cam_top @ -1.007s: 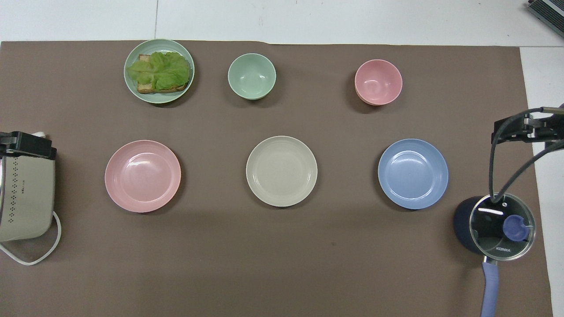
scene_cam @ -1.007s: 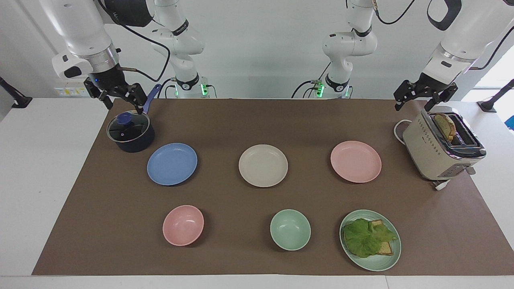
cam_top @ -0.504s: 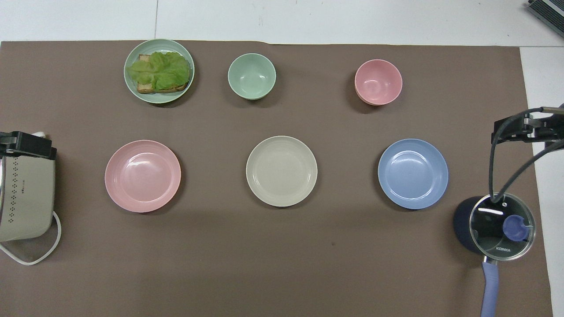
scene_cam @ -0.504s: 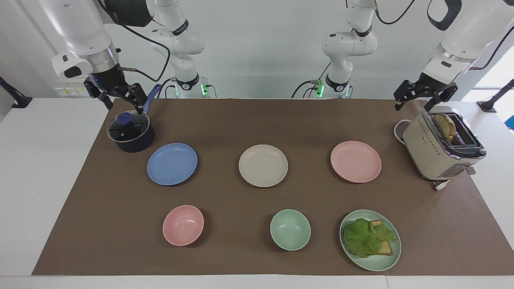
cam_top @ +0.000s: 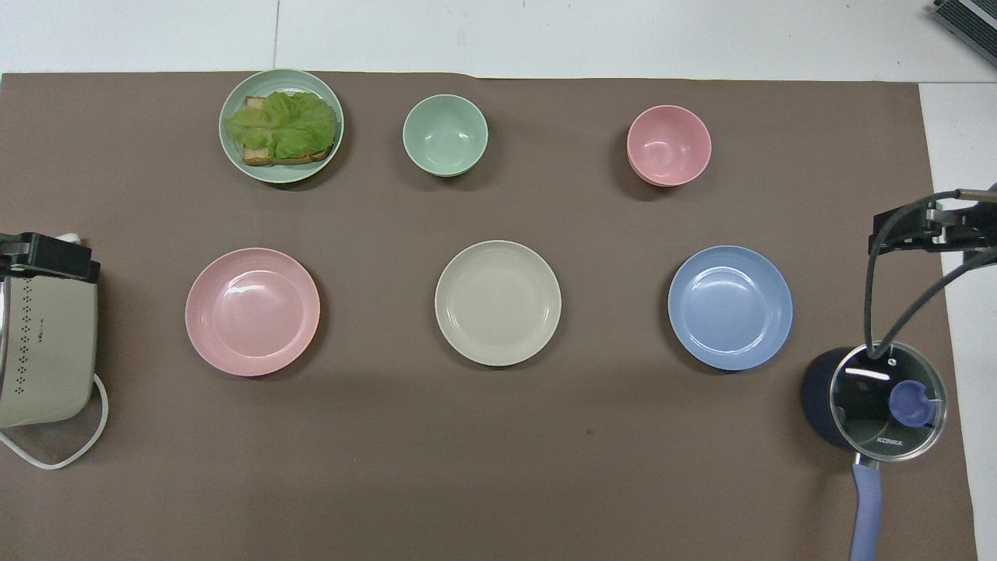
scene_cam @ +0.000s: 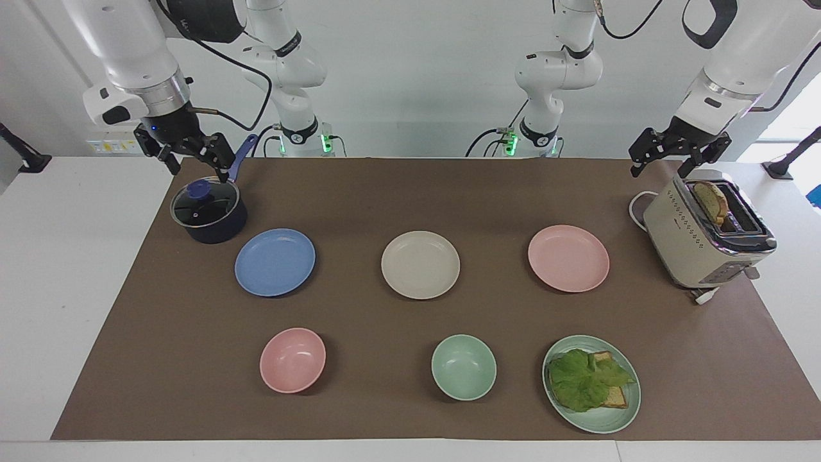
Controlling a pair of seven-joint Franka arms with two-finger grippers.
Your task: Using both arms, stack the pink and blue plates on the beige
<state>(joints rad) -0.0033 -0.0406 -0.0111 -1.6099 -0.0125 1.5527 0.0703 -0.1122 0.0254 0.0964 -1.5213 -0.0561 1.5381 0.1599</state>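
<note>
Three equal plates lie in a row across the middle of the brown mat. The beige plate (scene_cam: 420, 264) (cam_top: 498, 302) is the middle one. The blue plate (scene_cam: 274, 262) (cam_top: 730, 307) lies toward the right arm's end and the pink plate (scene_cam: 568, 258) (cam_top: 252, 311) toward the left arm's end. All three are bare and apart from each other. My right gripper (scene_cam: 197, 168) hangs open high up, farther from the robots than the dark pot, holding nothing. My left gripper (scene_cam: 659, 170) hangs open over the toaster's end farther from the robots, also holding nothing.
A lidded dark pot (scene_cam: 208, 212) with a blue handle stands beside the blue plate. A cream toaster (scene_cam: 705, 234) with bread in it stands beside the pink plate. Farther from the robots sit a pink bowl (scene_cam: 292, 359), a green bowl (scene_cam: 463, 367) and a green plate (scene_cam: 603, 423) with lettuce on toast.
</note>
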